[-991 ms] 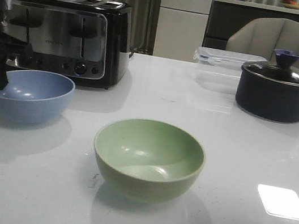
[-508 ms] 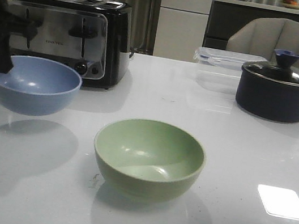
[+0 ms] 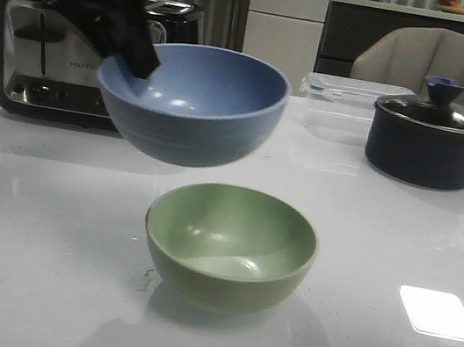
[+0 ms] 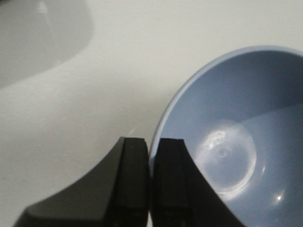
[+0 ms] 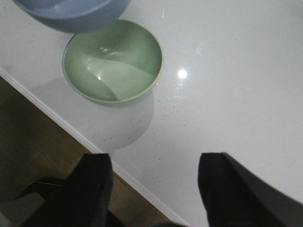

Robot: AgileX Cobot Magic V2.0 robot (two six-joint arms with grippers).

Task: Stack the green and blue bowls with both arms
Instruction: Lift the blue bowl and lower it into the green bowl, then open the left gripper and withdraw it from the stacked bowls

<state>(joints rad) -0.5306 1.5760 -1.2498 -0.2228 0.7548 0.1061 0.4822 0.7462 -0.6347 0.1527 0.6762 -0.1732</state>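
Fingers [image 4: 150, 179] pinch blue bowl [image 3: 192, 103] above green bowl [image 3: 230, 242].

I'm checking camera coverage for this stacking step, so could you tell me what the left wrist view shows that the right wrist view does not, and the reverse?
Only the left wrist view shows the left gripper, its fingers pinched on the rim of the blue bowl. Only the right wrist view shows the green bowl resting upright on the table, the table's near edge with floor beyond, and the right gripper open and holding nothing. Both views share the blue bowl, seen by the right wrist only in part above the green bowl, and the white tabletop.
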